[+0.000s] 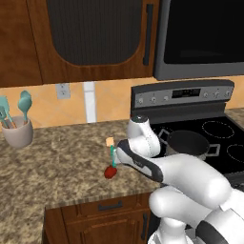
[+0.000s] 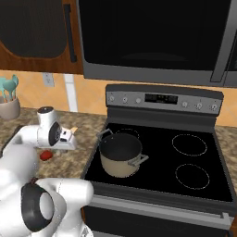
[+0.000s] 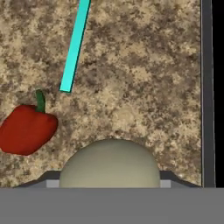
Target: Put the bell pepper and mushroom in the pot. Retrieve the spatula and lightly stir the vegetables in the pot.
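On counter beside stove: mushroom (image 3: 109, 164) pinched between gripper (image 3: 109, 181) jaws; bell pepper (image 3: 26, 129) at nine o'clock, spatula (image 3: 75, 46) at eleven. Step: mushroom pickup. Next likely: lift, carry to pot (image 2: 121, 156).

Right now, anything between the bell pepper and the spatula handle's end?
No. In the hand view, only bare speckled counter separates the bell pepper from the spatula handle's end.
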